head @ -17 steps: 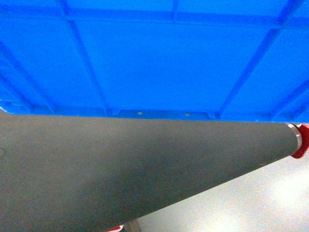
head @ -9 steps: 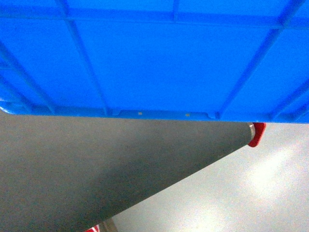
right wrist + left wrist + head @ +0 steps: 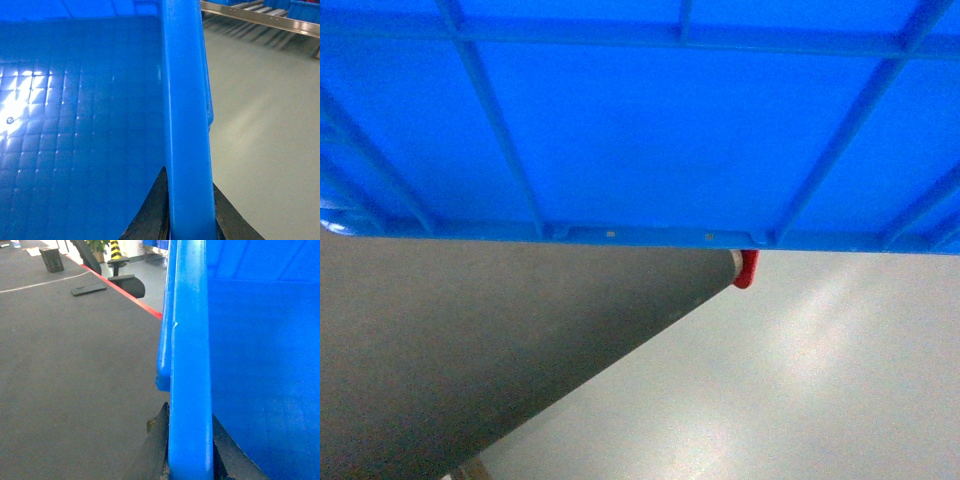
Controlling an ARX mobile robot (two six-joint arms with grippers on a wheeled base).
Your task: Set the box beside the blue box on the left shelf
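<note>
While box [image 3: 640,130] blocks view, table [image 3: 470,350] sits below.

Box [image 3: 650,130]: large bright-blue plastic crate, fills upper half of head view. Outer wall ribbed, vertical and diagonal ribs; thick rim. Inside smooth-walled, floor faintly gridded, nothing visible inside. Lower edge overhangs grey tabletop [image 3: 470,350] corner. Left shelf [image 3: 260,15]: silver roller tracks, seen only at top of right wrist view, well apart from box.
</note>
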